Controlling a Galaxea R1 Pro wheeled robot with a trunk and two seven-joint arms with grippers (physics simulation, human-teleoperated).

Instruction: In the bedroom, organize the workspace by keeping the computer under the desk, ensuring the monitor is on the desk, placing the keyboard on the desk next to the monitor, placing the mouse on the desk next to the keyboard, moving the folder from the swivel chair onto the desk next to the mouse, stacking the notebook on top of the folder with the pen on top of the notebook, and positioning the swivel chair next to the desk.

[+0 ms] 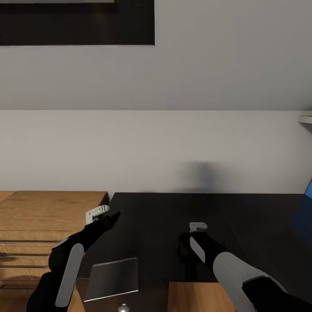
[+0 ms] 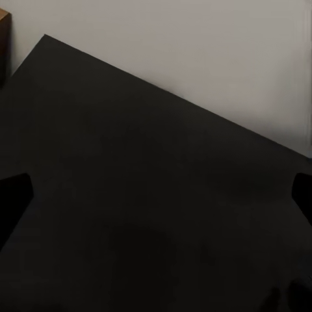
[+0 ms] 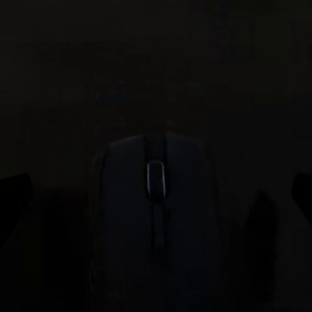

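A: Mouse, small black rounded one [image 3: 156, 214], sits between the right tool [image 3: 156, 195] fingers, tips spread to both sides, not touching it. It's on the glossy black surface [image 1: 164, 216].
B: Left tool [image 2: 156, 201]?
A: Spread too, nothing between, hovering over bare surface near the light wood drawer unit [image 1: 47, 216]. Dark grey spiral notebook [image 1: 113, 278] lies flat on the surface below it.

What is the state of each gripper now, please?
Left gripper: open, holding nothing, over the desk.
Right gripper: open, fingers wide on either side of the mouse.
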